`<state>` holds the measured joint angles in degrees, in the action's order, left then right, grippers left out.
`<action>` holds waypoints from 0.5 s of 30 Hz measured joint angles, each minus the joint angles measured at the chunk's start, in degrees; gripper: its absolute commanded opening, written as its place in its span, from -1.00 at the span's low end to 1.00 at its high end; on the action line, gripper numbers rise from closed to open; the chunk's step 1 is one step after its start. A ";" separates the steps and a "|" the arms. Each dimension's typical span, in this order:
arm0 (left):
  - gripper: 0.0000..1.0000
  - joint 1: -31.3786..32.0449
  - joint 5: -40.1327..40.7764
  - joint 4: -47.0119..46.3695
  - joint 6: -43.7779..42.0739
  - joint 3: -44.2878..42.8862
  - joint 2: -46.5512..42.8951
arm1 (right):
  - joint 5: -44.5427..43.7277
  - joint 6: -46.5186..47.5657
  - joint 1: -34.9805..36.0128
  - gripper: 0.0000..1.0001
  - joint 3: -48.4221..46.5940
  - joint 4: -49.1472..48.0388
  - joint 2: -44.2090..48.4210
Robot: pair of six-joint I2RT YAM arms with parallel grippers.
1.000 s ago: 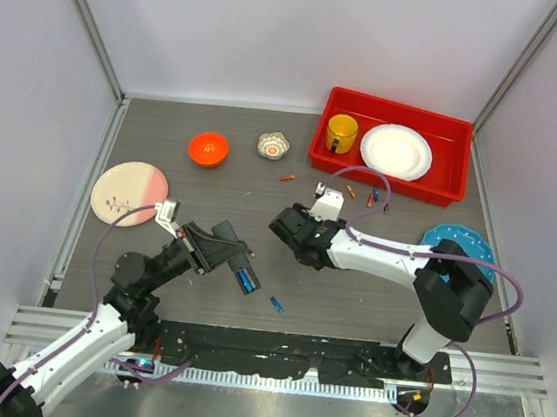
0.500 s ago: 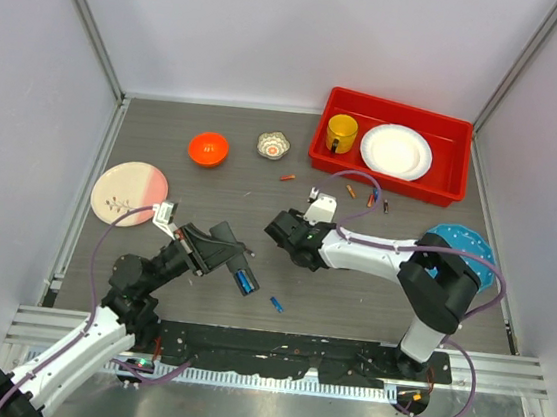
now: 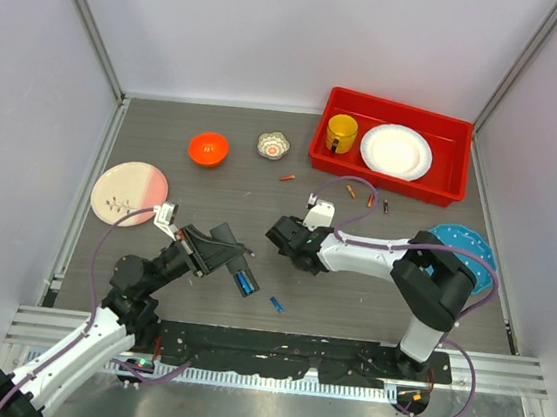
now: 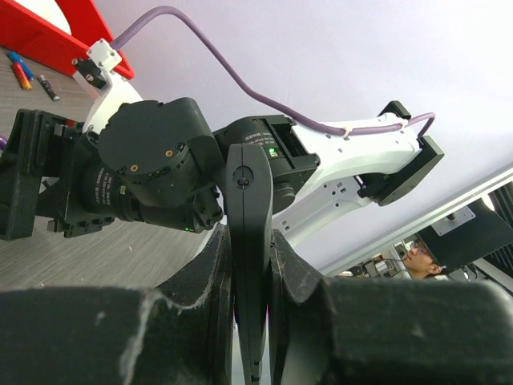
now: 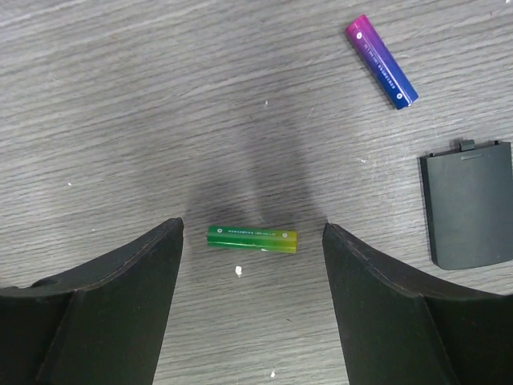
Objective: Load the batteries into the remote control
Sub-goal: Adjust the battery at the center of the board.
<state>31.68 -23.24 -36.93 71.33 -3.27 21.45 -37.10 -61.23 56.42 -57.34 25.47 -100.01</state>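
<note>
My left gripper (image 3: 229,258) is shut on the slim black remote control (image 3: 251,288), held edge-on between its fingers (image 4: 210,273) in the left wrist view (image 4: 247,200). A blue battery (image 3: 243,282) sits in the remote's recess. My right gripper (image 3: 285,238) is open and low over the table, its fingers either side of a green battery (image 5: 252,238) without touching it. A purple-blue battery (image 5: 381,61) and a black battery cover (image 5: 467,210) lie beyond it. Another blue battery (image 3: 276,304) lies near the front edge.
Loose batteries (image 3: 287,177) (image 3: 373,197) lie near a red bin (image 3: 336,160) holding a yellow mug (image 3: 341,132) and a white plate (image 3: 396,150). An orange bowl (image 3: 208,147), a small patterned cup (image 3: 274,146), a pink plate (image 3: 129,193) and a blue plate (image 3: 466,245) surround the work area.
My right gripper has moved a little left and toward the front of the table. The left arm and the remote have stayed put.
</note>
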 measured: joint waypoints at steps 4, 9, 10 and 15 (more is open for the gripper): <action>-0.99 0.00 0.17 0.00 0.00 0.22 -0.15 | 0.31 0.02 0.00 0.47 0.50 -0.20 -0.42; -0.99 0.00 0.31 0.04 0.02 0.33 -0.37 | 0.28 0.07 0.00 0.40 0.57 -0.35 -0.42; -1.00 0.00 0.33 0.02 0.00 0.33 -0.37 | 0.26 0.09 0.00 0.39 0.57 -0.35 -0.44; -0.99 0.00 0.33 0.09 0.02 0.35 -0.52 | 0.11 0.72 0.00 0.30 0.57 -0.35 -0.55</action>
<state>31.68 -22.92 -36.84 71.35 -2.92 20.93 -36.99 -60.51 56.42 -56.77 25.12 -100.55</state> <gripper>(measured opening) 0.198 0.673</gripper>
